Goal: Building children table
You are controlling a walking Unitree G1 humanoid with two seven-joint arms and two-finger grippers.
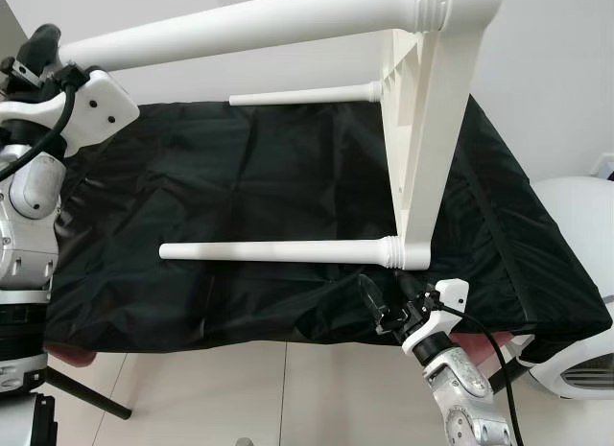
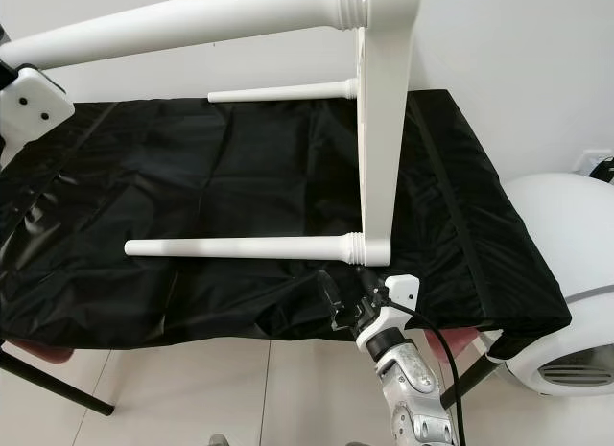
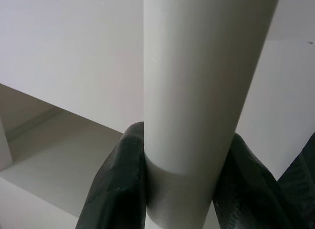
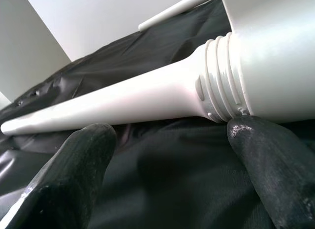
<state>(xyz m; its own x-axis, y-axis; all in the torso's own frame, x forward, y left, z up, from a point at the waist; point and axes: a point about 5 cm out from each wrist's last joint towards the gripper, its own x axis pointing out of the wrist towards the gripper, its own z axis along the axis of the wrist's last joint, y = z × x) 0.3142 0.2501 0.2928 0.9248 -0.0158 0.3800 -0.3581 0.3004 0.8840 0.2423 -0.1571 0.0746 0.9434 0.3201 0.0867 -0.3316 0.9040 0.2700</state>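
A: How many legs can you count on the white table [image 1: 422,149]?

B: 3 in view. The table lies tipped on its side on the black cloth [image 1: 240,168], its frame standing on edge. The upper leg [image 1: 259,24] runs out toward the robot's left, up off the cloth. The near lower leg [image 1: 273,251] lies just over the cloth, and the far lower leg [image 1: 302,96] sits at the back near the wall.

A: And the grippers?

B: 2. The left gripper [image 3: 179,189] pinches the upper leg near its thin end; in the left wrist view both black fingers [image 3: 115,189] press against the white tube from either side. The right gripper [image 1: 379,302] sits at the front edge of the cloth, just below the threaded collar where the near lower leg joins the frame. Its fingers [image 4: 74,175] are spread apart and hold nothing; one tip is very near or touching the collar, I cannot tell which.

A: Anything else around?

B: 1 rounded white appliance [image 1: 576,216] stands on the robot's right, beside the cloth-covered surface. The floor [image 1: 240,388] is pale tile, and a cable [image 1: 489,340] loops off the right wrist.
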